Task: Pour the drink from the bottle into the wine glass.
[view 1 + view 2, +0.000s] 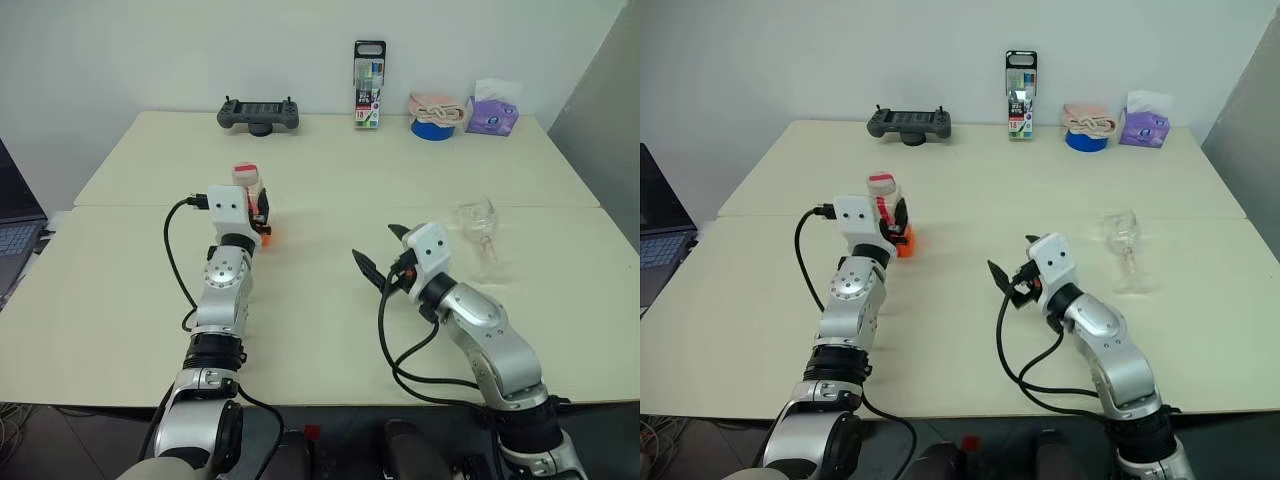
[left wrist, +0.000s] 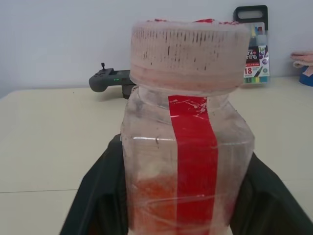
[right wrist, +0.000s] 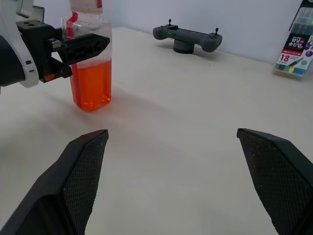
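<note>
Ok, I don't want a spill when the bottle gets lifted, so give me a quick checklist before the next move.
1. Left gripper shut on the bottle: ok.
2. Bottle upright on the table: ok.
3. Cap off for pouring: not ok, it is on.
4. Drink in the bottle: ok.
5. Wine glass upright: ok.
6. Right gripper open and free: ok.

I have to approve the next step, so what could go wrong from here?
The bottle sits capped in the left gripper; pouring now would yield nothing. The wine glass stands far to the right, so the carry could slosh or slip. The open right gripper might knock that thin-stemmed glass.
</note>
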Controlling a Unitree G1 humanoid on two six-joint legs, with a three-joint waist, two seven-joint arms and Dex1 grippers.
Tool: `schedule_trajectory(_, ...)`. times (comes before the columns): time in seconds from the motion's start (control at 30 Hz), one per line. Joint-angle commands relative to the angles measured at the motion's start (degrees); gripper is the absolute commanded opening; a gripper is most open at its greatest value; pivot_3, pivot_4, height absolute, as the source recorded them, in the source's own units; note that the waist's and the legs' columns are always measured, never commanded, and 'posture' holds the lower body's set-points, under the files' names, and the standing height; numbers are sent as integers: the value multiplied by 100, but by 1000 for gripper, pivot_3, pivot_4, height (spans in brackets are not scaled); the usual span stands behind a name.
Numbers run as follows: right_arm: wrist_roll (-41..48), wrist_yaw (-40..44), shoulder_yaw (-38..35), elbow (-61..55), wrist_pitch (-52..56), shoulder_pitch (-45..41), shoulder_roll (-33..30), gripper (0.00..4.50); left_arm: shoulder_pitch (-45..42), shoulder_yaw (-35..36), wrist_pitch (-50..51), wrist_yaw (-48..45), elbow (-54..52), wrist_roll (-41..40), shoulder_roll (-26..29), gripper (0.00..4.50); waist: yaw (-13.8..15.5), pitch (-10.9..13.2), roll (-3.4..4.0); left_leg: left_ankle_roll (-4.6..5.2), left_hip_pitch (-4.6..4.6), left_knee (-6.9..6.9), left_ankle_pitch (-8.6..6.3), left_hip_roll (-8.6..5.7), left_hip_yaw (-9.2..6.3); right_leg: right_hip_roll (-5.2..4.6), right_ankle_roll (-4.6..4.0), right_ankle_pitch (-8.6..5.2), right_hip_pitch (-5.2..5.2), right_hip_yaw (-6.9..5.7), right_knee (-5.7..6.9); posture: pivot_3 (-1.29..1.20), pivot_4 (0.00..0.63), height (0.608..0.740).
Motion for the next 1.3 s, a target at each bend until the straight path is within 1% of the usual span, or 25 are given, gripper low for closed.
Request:
schedule_trajectory(0.03,132,18,-281,-189,-38,-227,-51,4500,-179,83,-225,-165,-102,-76,143,1800,-1,0,0,0,0,0,0,0,0,0,0,0,0,0,1,0,150,740)
schedule_trajectory(0.17,320,242,-438,-444,286,-592,-315,4500,-188,100,-47,-825,-614,-496,286,1800,-4,1,-1,0,-1,2,0,0,4,0,0,1,-3,3,2,0,150,740)
schedule_trajectory(0.27,1070,532,-747,-780,1271,-1456,-537,4500,65,-228,769,-2046,-1758,-1221,538,1800,-17,9,-5,-1,-8,1,1,1,2,1,0,1,-9,2,3,0,150,740)
schedule_trajectory(0.3,1274,566,-832,-819,1537,-1667,-568,4500,156,-310,974,-2313,-2003,-1360,612,1799,-20,9,-5,-2,-14,1,1,1,0,1,0,1,-15,2,4,0,150,740)
schedule_trajectory(0.43,2240,734,-1043,-1094,2607,-2171,-603,4500,745,-639,1752,-3120,-2972,-1935,834,1799,-21,7,-3,-1,-11,-7,0,5,-13,0,-1,1,-14,2,-1,0,150,740)
schedule_trajectory(0.5,2600,669,-1187,-1189,2935,-2290,-565,4500,1037,-908,1991,-3461,-3396,-2039,948,1799,-23,7,-2,1,-12,-11,-2,5,-14,-1,-1,1,-15,5,-4,0,150,740)
schedule_trajectory(0.6,2780,447,-1288,-1205,3203,-2356,-575,4500,1331,-1142,2128,-3675,-3822,-2096,961,1799,-19,10,-3,3,-15,-6,-3,3,-11,-2,-2,1,-20,11,3,0,150,740)
schedule_trajectory(0.73,3050,207,-1307,-1251,3487,-2297,-449,4500,1437,-1393,2128,-3735,-4147,-2049,833,1798,-5,10,-3,3,-14,-2,-2,3,-2,-1,-3,2,-14,1,3,0,150,740)
schedule_trajectory(0.9,3239,66,-1091,-1452,3688,-2065,-437,4500,1531,-1552,2116,-3745,-4249,-1957,732,1798,-15,10,-3,4,-7,-1,-1,4,9,1,-2,1,-8,6,6,0,150,740)
schedule_trajectory(1.1,3134,-278,-1012,-1420,3585,-2036,-346,4500,1570,-1603,2040,-3667,-4248,-1861,623,1798,-18,10,-3,4,-7,-1,-1,4,7,2,-2,1,-9,6,5,0,150,740)
schedule_trajectory(1.2,3052,-311,-904,-1411,3572,-2018,-456,3882,1598,-1615,2047,-3689,-4270,-1837,609,1798,-19,10,-3,5,-7,-1,-1,4,9,2,-2,1,-9,7,4,0,150,740)
schedule_trajectory(1.23,3022,-312,-862,-1413,3566,-2005,-499,3604,1607,-1616,2045,-3693,-4273,-1828,612,1798,-19,10,-3,4,-7,-1,-1,4,9,2,-2,1,-9,7,3,0,150,740)
schedule_trajectory(1.3,2992,-317,-806,-1411,3539,-1986,-554,2906,1614,-1605,2037,-3692,-4262,-1812,612,1798,-18,10,-3,5,-7,-2,-1,4,9,2,-2,1,-9,6,3,0,150,740)
